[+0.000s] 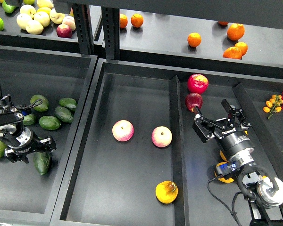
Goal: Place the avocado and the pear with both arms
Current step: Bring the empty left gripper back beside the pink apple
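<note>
The dark green avocado (42,163) lies in the left tray (61,70), right under my left gripper (37,149). The gripper is seen dark and end-on, but it is open and does not hold the avocado. The yellow-orange pear (166,192) with a brown blemish lies at the front of the middle tray (132,89), free of both grippers. My right gripper (220,120) is open and empty over the right compartment, just below a dark red apple (194,101) and well to the right of the pear.
Several other avocados (50,123) lie behind my left gripper. Two pink-and-yellow apples (123,130) (162,136) sit mid-tray. A red apple (197,83) lies at the back right. Orange-yellow fruit (224,172) lies under my right arm. Oranges (194,39) sit on the upper shelf.
</note>
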Controlling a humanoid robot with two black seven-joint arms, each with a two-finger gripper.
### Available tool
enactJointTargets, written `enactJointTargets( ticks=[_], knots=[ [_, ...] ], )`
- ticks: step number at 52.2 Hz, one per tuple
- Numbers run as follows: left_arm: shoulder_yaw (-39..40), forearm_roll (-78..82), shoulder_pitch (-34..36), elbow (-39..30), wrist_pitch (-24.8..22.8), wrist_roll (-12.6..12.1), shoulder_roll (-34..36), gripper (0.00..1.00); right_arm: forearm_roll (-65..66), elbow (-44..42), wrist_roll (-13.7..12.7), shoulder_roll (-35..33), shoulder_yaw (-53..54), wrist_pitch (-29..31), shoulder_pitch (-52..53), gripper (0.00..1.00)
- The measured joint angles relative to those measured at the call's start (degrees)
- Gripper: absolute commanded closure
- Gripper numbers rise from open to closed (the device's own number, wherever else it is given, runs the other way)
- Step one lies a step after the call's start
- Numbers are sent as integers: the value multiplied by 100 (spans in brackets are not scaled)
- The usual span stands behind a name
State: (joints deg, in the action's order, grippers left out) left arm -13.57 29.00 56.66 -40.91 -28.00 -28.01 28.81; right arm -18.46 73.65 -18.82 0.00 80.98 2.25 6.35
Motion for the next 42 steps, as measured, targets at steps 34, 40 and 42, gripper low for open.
enactJointTargets(
  ticks=[34,40,42],
  knots=[
    [3706,-705,-556,-289,0,-1,79,1,17,-297,-46,0,24,1488,-84,0],
    [4474,-1171,-906,-299,1,-1,-95,1,17,-441,-77,0,19,2078,-68,0],
    [4758,-1346,-1027,-295,1,-1,-140,1,17,-479,-94,0,9,2219,-72,0]
  ],
)
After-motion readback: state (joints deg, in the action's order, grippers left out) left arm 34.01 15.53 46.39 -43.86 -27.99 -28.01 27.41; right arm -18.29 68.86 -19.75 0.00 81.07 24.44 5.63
